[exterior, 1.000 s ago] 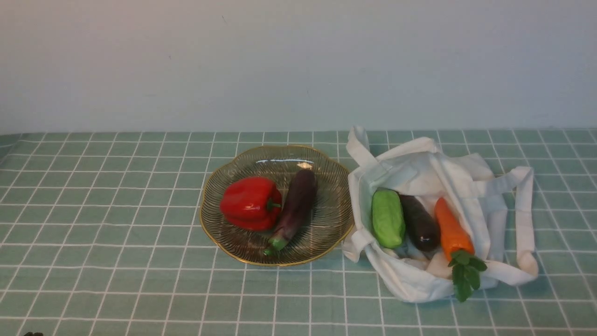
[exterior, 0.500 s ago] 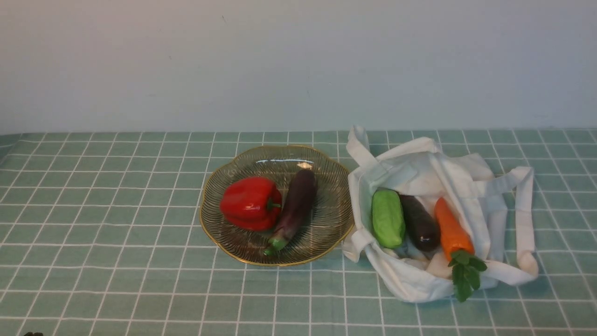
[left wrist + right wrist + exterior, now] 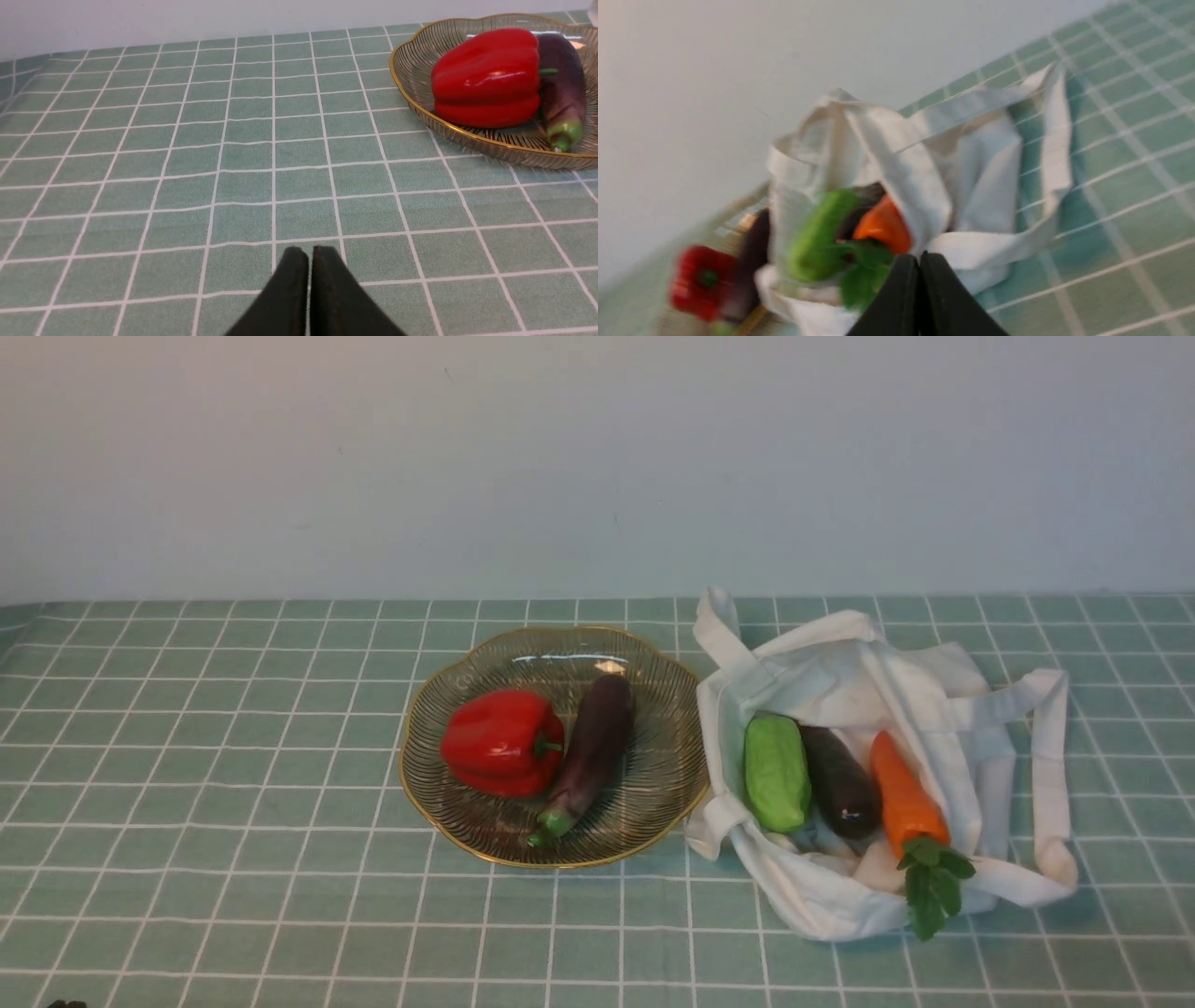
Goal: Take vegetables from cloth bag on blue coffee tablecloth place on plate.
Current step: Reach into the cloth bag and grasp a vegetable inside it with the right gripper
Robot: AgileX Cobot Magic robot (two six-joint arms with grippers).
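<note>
The glass plate [image 3: 653, 812], ribbed and edged with a wavy gold rim, sits on the pale green tablecloth [image 3: 233, 896] with its grid of white lines. A red bell pepper [image 3: 501, 743] lies in it toward the left, its green stem pointing at the long dark purple eggplant [image 3: 597, 737], which lies aslant in the dish with its green end nearest the robot. Just to the right of the plate slumps the white cloth bag [image 3: 822, 910], its mouth open toward the robot and one strap looping out on the far right side. Three vegetables rest side by side in that opening: the light-green cucumber [image 3: 777, 773] on the left, a glossy purple-black eggplant [image 3: 842, 784] in the middle, and the orange carrot [image 3: 906, 793] on the right (its leaves [image 3: 934, 887] spill over the bag's near edge). The left gripper [image 3: 310, 254] has its dark fingers nearly together, with only a thin gap between the tips and nothing held. The right gripper [image 3: 922, 259] is closed, its tips meeting, and it grips nothing; the right wrist view is blurred, but those tips seem to be clear of the bag and the carrot's leaves, which show beyond them. Behind the cloth stands a plain pale wall [image 3: 597, 467].
</note>
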